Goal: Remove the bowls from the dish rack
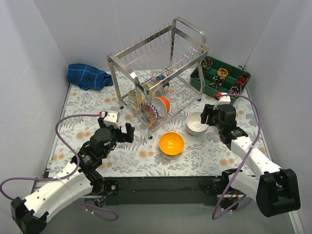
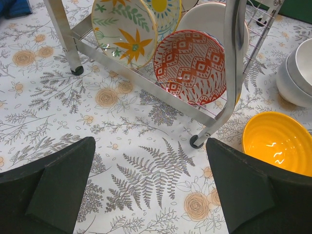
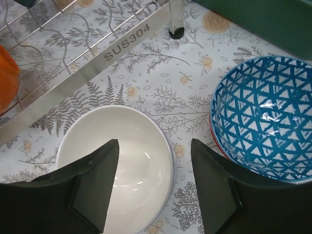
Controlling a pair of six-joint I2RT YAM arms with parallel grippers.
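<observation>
Okay, top view: dish rack (image 1: pixel 156 68) stands mid-table (image 1: pixel 122 163), with bowls on edge in its lower tier. One orange bowl (image 1: pixel 171 143) sits on the table just in front of the rack, and a white bowl (image 1: pixel 196 123) is just right of it. One green tray (image 1: pixel 220 78) is at back right, one blue cloth (image 1: pixel 87 76) at back left.

Left wrist view gives the rack detail the top view blurs. At least four bowls are slotted there: a floral bowl (image 2: pixel 127 30), a red-patterned bowl (image 2: pixel 192 66), a plain white one behind it, and a teal-and-yellow one at the top edge. The white bowl at the right edge of this view looks like two nested.

Right wrist view alone shows one blue patterned bowl (image 3: pixel 263 117), on the table just right of the white bowl; the arm hides it from above.

Left gripper (image 2: pixel 151 195) has its fingers spread wide, holding nothing, above the table in front of the rack. Right gripper (image 3: pixel 153 185) is also spread wide, its fingers over the white bowl's rim; whether they touch it I cannot tell.
</observation>
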